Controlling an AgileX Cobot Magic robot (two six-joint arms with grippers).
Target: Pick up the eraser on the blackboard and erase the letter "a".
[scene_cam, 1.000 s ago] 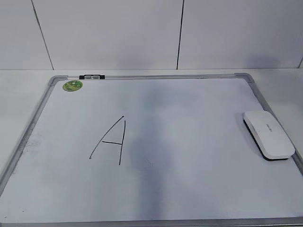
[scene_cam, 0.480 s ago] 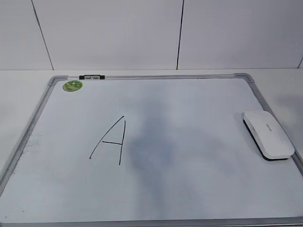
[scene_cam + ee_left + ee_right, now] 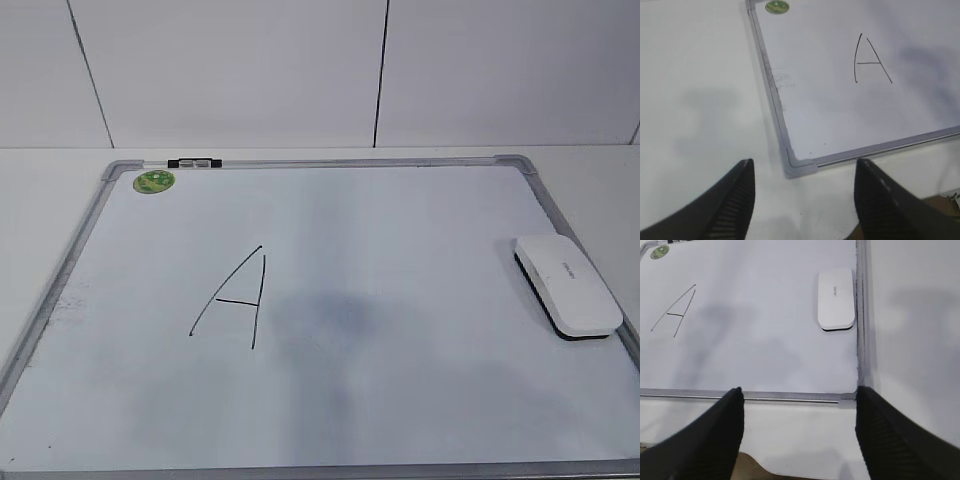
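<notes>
- The right arm's black ribbed jaws (image 3: pixel 799 435) are standing wide open and are holding nothing. They are hanging over the white desk (image 3: pixel 910 340), just off the near right corner of the board.
- The left arm's black ribbed jaws (image 3: pixel 802 200) are also spread wide and are holding nothing. They are hanging over the desk near the board's near left corner.
- The white rounded plastic eraser with a black felt bottom (image 3: pixel 836 299) is lying flat on the board, touching or almost touching the right side of the frame. It is sitting ahead of the right jaws, a little to the right of their middle, and well apart from them.
- The big white dry-erase whiteboard with a grey metal frame (image 3: pixel 330 161) is lying flat on the desk. A round green sticker (image 3: pixel 153 181) is sitting in its far left corner.
- I am seeing only the tall black capital "A" (image 3: pixel 232 298) on the board. I am not finding any small letter "a". A faint grey smudge is showing just right of the capital.
- What could go wrong, I think: the eraser is lying so close to the frame that one jaw could bump the metal edge and push the eraser away.
- Another risk: with no small letter showing, the arm could be wiping the wrong letter.
</notes>
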